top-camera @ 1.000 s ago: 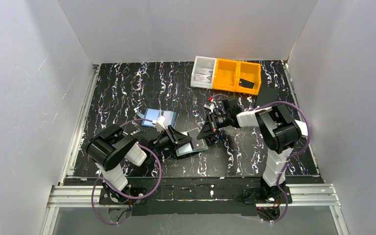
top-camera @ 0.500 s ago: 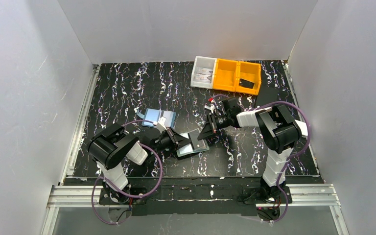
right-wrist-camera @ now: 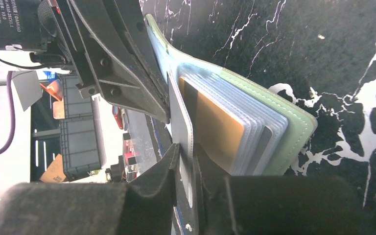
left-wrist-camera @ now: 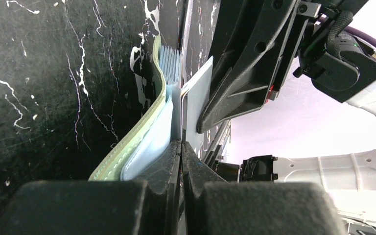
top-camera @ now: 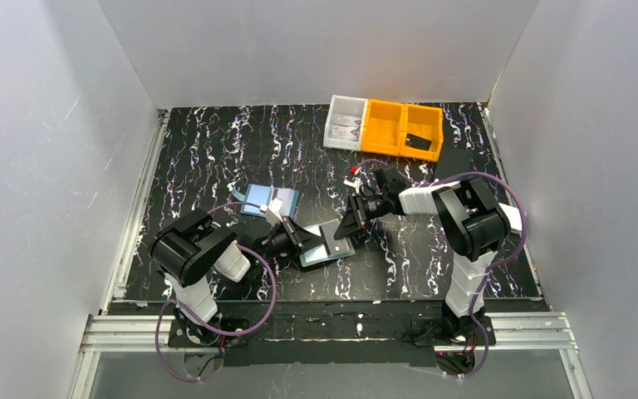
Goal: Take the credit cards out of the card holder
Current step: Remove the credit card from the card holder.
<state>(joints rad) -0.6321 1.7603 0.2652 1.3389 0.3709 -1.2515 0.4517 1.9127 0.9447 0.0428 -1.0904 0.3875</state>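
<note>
**Two arms meeting at the open holder**

Both are working at the green holder (top-camera: 326, 247), lying open on the bench (top-camera: 216, 150) between them. The left jaws are pinching shut on one thin inner leaf (left-wrist-camera: 176, 112). The right jaws are standing narrow around a grey card (right-wrist-camera: 180, 122) beside a tan card (right-wrist-camera: 210, 122); whether they are gripping is unclear.

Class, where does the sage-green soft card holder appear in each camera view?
Top external: sage-green soft card holder, just below centre.
Left wrist: centre, its green edge curving upward.
Right wrist: centre-right, lying open.
Shared landmark: black white-veined tabletop under it.
</note>
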